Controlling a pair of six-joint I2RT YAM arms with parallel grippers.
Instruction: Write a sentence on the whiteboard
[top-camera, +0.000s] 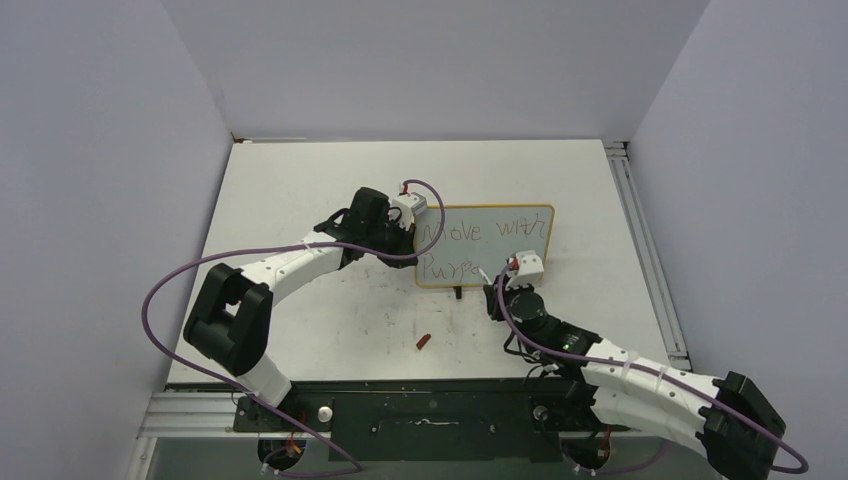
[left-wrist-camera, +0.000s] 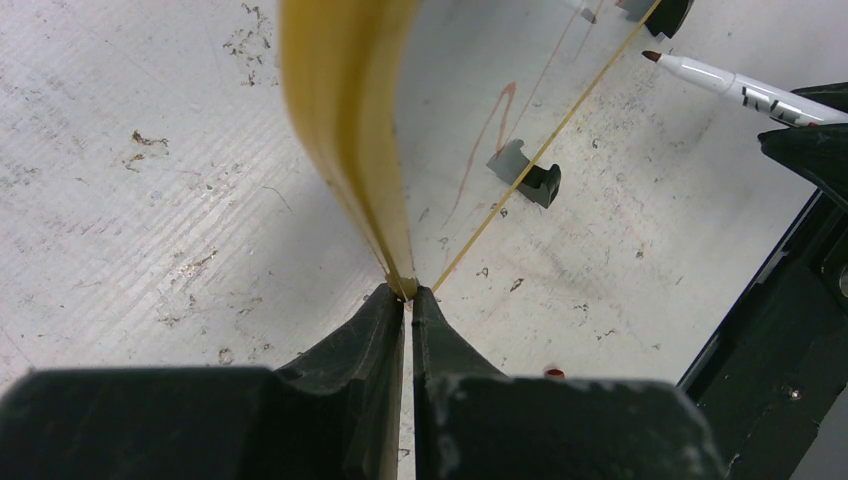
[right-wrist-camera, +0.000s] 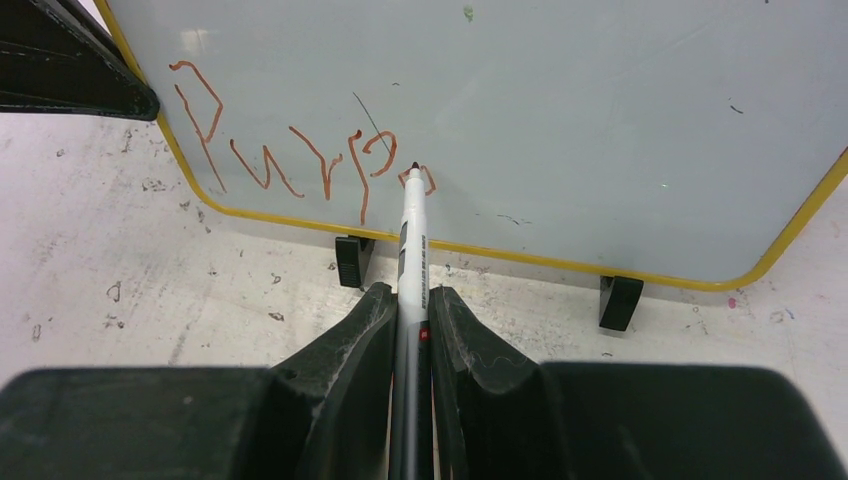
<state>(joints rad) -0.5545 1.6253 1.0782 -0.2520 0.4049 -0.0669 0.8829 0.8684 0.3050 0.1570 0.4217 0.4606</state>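
Right gripper pinches marker, tip at glossy pale board; red-brown lettering reads "Move with / Purpo". Left gripper clamps board's yellow edge.

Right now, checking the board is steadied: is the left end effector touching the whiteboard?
Touching. The left wrist view shows the left end effector pinching the whiteboard by its yellow frame.

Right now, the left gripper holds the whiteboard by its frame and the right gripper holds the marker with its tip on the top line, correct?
No: the right wrist view shows the tip of the marker on the bottom line of the sentence, at "Purpo". The left gripper holds the frame of the whiteboard, the right gripper the marker.
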